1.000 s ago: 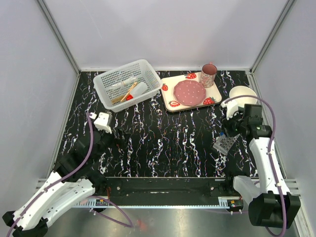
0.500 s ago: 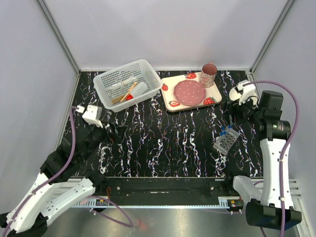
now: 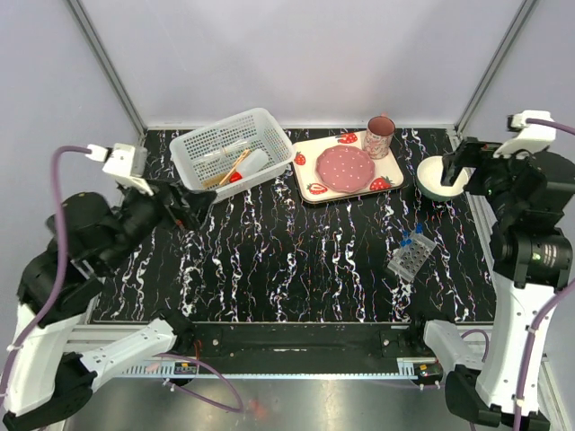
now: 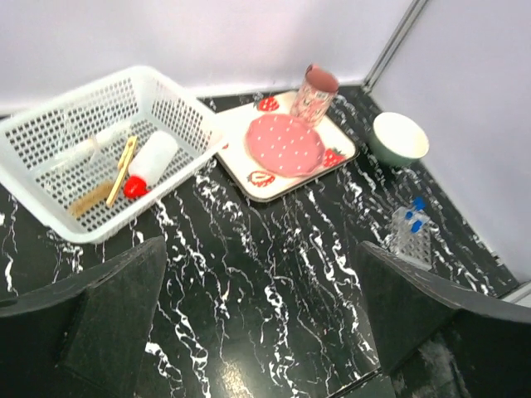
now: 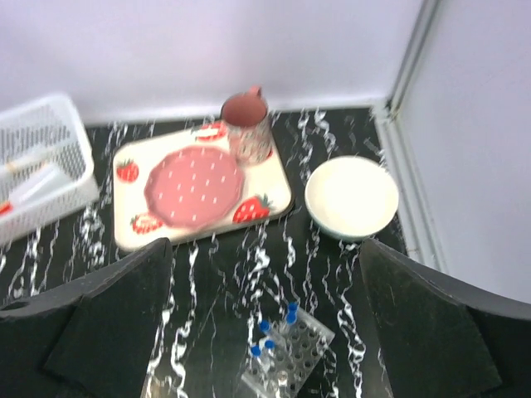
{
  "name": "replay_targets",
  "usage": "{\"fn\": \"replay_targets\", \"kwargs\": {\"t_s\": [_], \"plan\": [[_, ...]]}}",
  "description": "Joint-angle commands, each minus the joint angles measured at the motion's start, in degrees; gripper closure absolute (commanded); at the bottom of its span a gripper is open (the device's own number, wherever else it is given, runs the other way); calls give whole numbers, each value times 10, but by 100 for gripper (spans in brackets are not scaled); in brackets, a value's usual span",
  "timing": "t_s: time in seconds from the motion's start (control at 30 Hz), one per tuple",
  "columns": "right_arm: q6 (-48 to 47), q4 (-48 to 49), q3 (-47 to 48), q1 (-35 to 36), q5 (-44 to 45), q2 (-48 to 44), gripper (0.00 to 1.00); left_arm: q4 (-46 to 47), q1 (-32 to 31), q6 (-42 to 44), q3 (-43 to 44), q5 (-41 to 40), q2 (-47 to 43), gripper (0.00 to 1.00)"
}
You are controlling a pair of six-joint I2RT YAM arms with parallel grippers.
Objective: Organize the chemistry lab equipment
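Overhead and wrist views of the black, white-veined marble-pattern counter (image 3: 296, 260). At rear left, a white perforated plastic basket (image 4: 178, 104) holds a white squeeze bottle with red cap (image 4: 153, 156), a wooden-handled tool (image 4: 120, 170) just beside it, and clear plastic tubes (image 4: 79, 152). The clear grid tube rack (image 3: 411, 259), carrying tiny blue-capped vials (image 5: 290, 308), sits askew on the right of the counter, well apart from the basket and nearer the arms than the round white bowl (image 5: 351, 199). Between basket and bowl lies a strawberry-print rectangular tray (image 5: 124, 220) bearing a pink dotted plate (image 5: 192, 188) and a pink mug (image 5: 246, 124). The left claw (image 4: 263, 249) and right claw (image 5: 264, 249) are raised above the counter, each with fingers spread wide and gripping nothing.
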Motion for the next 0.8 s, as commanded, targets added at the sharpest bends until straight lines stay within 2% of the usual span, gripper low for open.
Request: {"fn": "replay_targets", "kwargs": {"t_s": [0.0,0.77], "plan": [[45,40,45,-3,84,-19,0,-25,2,23,49,27,1,1],[54,2,62,-3,113,-60,0,-45,2,4,36,39,-47,1]]}}
